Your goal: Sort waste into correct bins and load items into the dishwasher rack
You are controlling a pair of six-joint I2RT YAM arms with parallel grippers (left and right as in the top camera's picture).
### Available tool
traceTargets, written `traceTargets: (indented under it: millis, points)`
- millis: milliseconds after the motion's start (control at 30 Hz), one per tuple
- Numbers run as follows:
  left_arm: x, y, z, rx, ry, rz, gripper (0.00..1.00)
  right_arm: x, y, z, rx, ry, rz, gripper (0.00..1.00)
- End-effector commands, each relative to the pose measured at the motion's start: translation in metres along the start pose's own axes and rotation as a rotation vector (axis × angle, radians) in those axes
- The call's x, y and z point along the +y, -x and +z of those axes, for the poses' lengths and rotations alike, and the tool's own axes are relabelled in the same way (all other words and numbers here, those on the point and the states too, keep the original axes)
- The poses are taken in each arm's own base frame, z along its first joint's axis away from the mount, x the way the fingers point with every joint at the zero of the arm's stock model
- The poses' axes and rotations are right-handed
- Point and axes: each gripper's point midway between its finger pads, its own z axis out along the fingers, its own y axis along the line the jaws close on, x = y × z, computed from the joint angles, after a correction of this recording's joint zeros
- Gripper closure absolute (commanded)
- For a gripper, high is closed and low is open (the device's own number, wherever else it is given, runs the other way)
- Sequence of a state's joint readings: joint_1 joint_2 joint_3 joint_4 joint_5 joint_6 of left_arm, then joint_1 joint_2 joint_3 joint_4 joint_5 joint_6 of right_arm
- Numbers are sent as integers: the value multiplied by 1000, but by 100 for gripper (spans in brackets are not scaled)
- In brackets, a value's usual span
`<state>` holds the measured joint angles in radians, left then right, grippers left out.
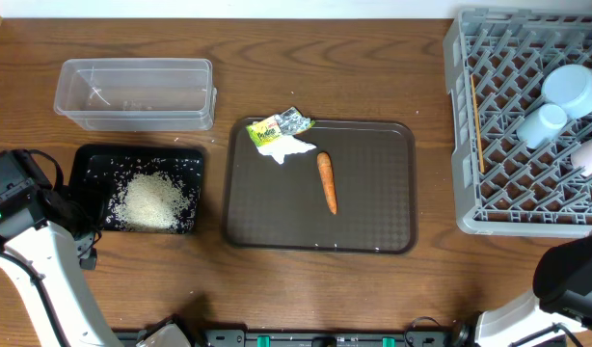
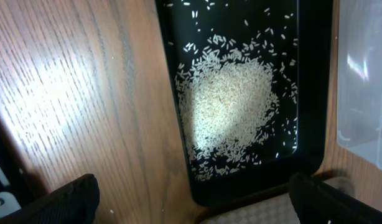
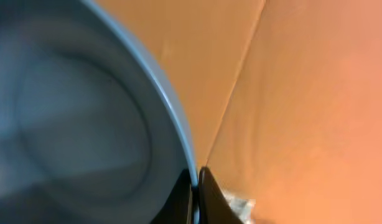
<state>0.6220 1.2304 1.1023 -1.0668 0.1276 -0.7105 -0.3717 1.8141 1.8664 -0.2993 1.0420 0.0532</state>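
Rice heap [image 1: 151, 200] in shallow tray [image 1: 84, 159], surface [image 1: 373, 58] left; tub [image 1: 134, 93] behind it. Serving tray [image 1: 373, 231] centre: wrapper [image 1: 282, 125], tissue [image 1: 288, 148], carrot [image 1: 327, 181] on it. Rack [image 1: 470, 145] right: chopsticks [image 1: 477, 120], small bowl [image 1: 573, 89] inside.

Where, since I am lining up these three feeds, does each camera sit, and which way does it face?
Overhead: fixed above the table, looking straight down; the left arm and right arm show at the bottom corners.
Left wrist: on the left arm, looking down at the rice in the black tray; open left gripper at the bottom.
Right wrist: on the right arm, close against a blue bowl; right gripper shut on its rim.
Shared: overhead and left wrist both show the rice and black tray.
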Motion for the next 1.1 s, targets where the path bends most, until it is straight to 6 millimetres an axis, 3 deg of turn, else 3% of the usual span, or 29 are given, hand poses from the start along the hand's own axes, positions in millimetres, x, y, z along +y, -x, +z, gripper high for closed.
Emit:
traceTargets:
  millis: [0, 300, 600, 800, 1067]
  points:
    - [-1, 5, -5, -21, -7, -14, 0, -8, -2, 16, -9, -154, -295, 99]
    - [-1, 5, -5, -22, -6, -14, 0, 23, -37, 75, -33, -268, -613, 99]
    - [-1, 5, -5, -22, -6, -14, 0, 41, -89, 113, 14, -277, -811, 99]
    - [-1, 5, -5, -22, -6, -14, 0, 47, -115, 123, 48, -271, -870, 99]
    - [-1, 5, -5, -21, -7, -14, 0, 63, -145, 114, 70, -227, -944, 99]
